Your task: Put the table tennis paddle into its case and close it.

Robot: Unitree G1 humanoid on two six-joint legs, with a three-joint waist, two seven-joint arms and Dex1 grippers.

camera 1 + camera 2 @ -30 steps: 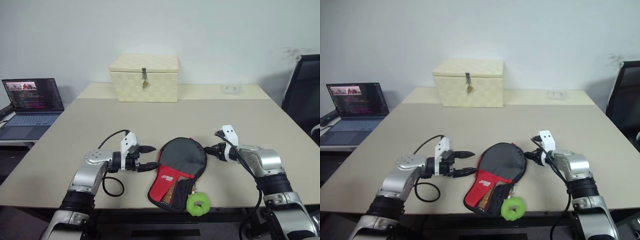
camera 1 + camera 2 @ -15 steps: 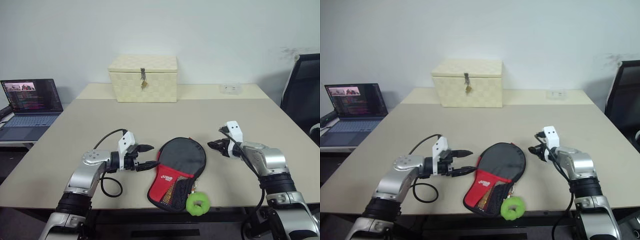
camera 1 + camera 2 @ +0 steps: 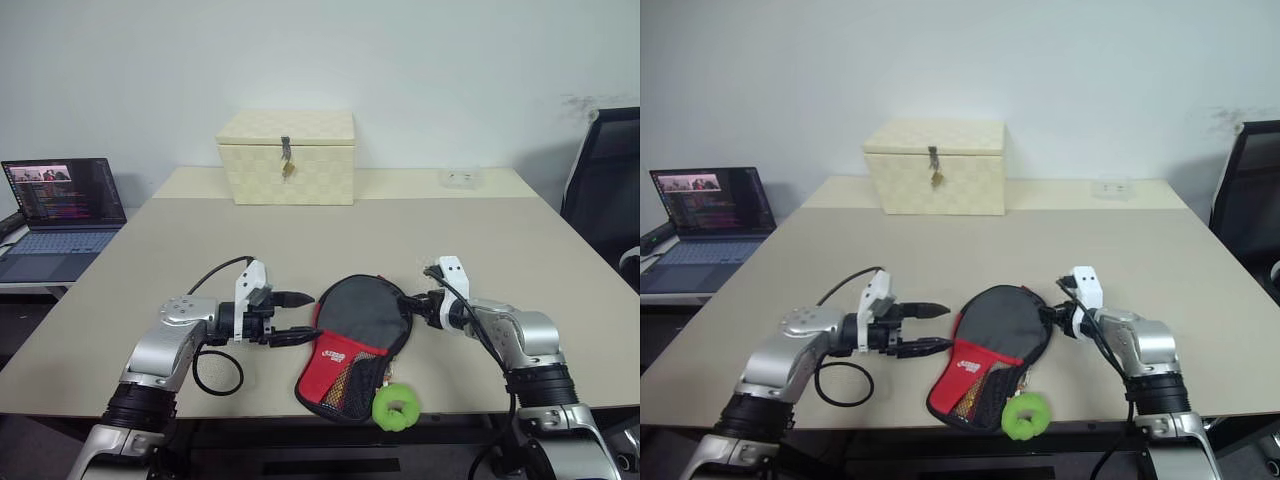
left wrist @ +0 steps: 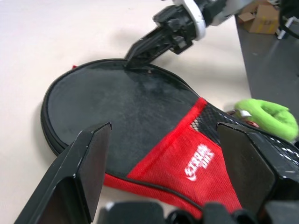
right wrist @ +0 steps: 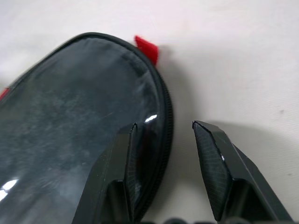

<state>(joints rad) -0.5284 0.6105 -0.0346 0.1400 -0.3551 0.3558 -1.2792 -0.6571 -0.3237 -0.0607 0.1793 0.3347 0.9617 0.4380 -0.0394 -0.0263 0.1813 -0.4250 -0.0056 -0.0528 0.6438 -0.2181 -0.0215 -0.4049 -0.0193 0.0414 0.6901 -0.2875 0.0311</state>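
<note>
The case (image 3: pixel 357 345) lies flat near the tabletop's (image 3: pixel 300 235) front edge, green pompom pull (image 3: pixel 397 407) overhanging it. Left end effector (image 3: pixel 292 316) stands apart just beside the red panel. Right end effector (image 3: pixel 410 304) straddles the zipped rim, fingers apart. The fabric looks soft and light; the stiffer rim seam should suit gripping.

Your left hand (image 3: pixel 293 317) reaches in from the left, pointing right, its two fingers spread wide, one above the other. Your right hand (image 3: pixel 412 305) points left toward it from the other side, low, its fingers (image 5: pixel 212 163) partly apart.
</note>
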